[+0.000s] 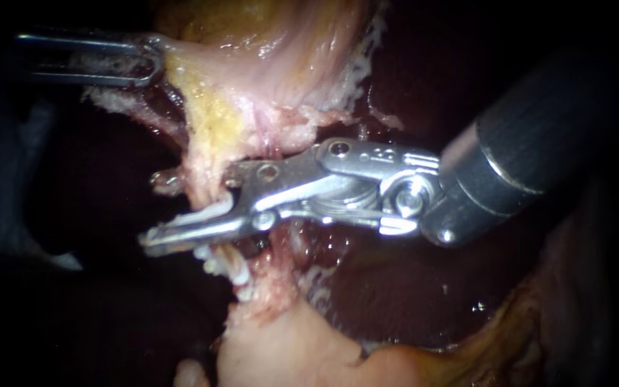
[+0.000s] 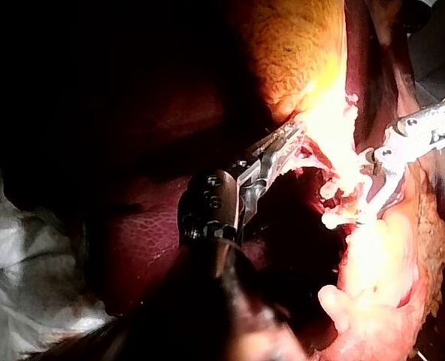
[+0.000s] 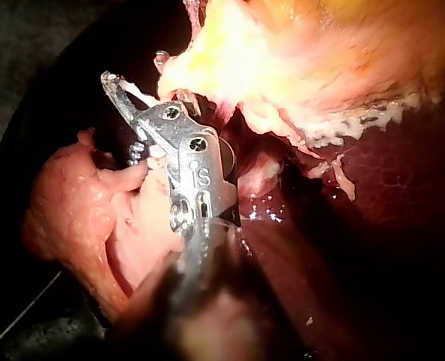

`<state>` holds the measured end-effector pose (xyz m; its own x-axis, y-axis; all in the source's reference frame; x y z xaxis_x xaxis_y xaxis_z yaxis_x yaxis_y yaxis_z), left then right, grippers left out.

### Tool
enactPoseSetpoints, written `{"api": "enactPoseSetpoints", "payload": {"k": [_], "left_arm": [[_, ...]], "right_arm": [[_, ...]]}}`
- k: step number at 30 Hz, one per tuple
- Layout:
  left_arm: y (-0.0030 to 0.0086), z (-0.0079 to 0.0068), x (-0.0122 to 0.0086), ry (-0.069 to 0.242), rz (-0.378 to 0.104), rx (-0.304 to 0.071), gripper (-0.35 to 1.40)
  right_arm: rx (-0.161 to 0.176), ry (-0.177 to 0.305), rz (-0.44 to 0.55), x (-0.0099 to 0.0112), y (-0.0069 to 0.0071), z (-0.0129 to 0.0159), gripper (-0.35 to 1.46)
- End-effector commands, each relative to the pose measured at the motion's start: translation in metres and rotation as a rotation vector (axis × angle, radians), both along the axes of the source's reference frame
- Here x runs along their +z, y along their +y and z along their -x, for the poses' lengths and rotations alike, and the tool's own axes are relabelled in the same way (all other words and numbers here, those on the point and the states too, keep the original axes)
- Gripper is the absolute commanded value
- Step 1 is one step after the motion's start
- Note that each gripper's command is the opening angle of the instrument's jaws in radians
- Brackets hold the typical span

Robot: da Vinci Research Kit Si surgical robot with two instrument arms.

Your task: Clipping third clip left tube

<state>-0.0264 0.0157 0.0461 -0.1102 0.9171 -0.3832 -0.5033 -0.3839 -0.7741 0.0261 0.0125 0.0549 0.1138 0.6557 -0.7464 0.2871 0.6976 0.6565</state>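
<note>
Tube: the pale strand that runs down from the fatty tissue toward the bottom of the endoscope view, where it passes between the spread jaws of my right instrument. It is the leftmost strand I can make out. Whether a second one lies behind the right instrument I cannot tell.

Left: my left instrument comes in high, and its jaws pinch the edge of the fatty tissue. The left wrist view shows the same grip. I judge that this holds the strand taut for the clipping.

Centre: the white clips sit on the tube just below the lower jaw of my right instrument. They look like two, but they crowd together and I would not swear to the count.

Right: my right instrument reaches across from the right. Its jaws are apart, one tip beyond the tube and one on the near side, so the tube is straddled but not squeezed. A pale sliver lies along the inside of the lower jaw. I cannot tell whether it is a loaded clip or a shred of tissue. Dark red liver fills the background behind and below the shaft.

Progress, as I judge it: the placing is done, with the jaws set across the tube just above the clips already there. Closing the jaws to seat the third clip, then opening and backing out, is not yet done.
</note>
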Motion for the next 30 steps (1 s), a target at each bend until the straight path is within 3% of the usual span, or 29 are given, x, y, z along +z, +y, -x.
{"api": "enactPoseSetpoints", "payload": {"k": [1,5,11,14,16,30], "left_arm": [[0.0000,0.0000,0.0000,0.000,0.000,0.000,-0.35],[0.0000,0.0000,0.0000,0.000,0.000,0.000,-0.35],[0.0000,0.0000,0.0000,0.000,0.000,0.000,-0.35],[0.0000,0.0000,0.0000,0.000,0.000,0.000,-0.35],[0.0000,0.0000,0.0000,0.000,0.000,0.000,-0.35],[0.0000,0.0000,0.0000,0.000,0.000,0.000,-0.35]], "right_arm": [[-0.001,-0.006,-0.009,0.0001,0.0000,0.0000,0.34],[0.004,-0.015,-0.025,0.0001,-0.0001,0.0002,0.17],[0.005,-0.046,-0.110,0.0000,0.0000,0.0007,-0.35],[0.017,-0.092,-0.147,0.0002,0.0000,0.0009,-0.35],[0.004,-0.113,-0.146,0.0002,-0.0001,0.0010,-0.35],[0.006,-0.115,-0.146,0.0006,0.0001,0.0012,-0.35]]}}
